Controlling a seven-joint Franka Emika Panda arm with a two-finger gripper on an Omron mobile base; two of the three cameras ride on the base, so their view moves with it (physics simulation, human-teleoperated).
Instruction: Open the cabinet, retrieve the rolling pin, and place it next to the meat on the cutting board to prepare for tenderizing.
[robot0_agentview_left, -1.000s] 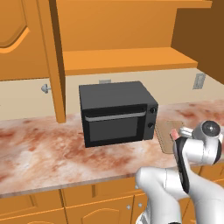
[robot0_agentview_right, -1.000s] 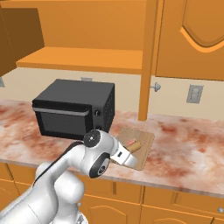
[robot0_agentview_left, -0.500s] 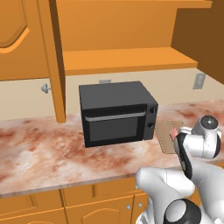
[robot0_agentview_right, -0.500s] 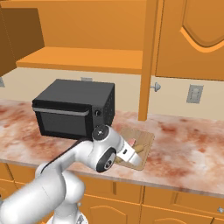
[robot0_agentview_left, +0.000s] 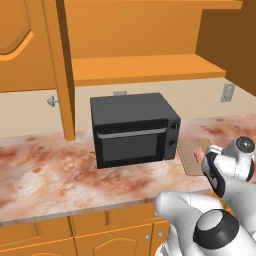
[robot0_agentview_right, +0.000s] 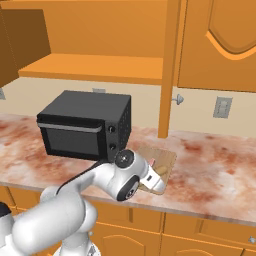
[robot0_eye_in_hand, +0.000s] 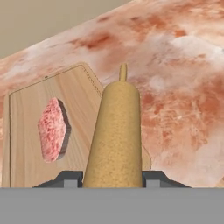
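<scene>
— Holding the rolling pin, was it, when you looked along the hand?

— Yes. In your hand view the gripper had its jaws closed on the pin's thick body, a dark fingertip at each side, and the pin ran from 6 o'clock up toward 12, its far knob handle over the marbled countertop.

— Where was the meat?

— At 9 o'clock from the pin, lying flat on the cutting board, near the pin but apart from it. The pin crossed above the board's right-hand edge; you could not tell whether it touched the wood.

— And from the base?

— In your left base view the board lay at 3 o'clock of the black microwave, the meat on it, the hand just beside. In your right base view the pin showed past the wrist, over the board. The cabinet stood open above the microwave, shelf bare, its door edge-on at 10 o'clock.
</scene>
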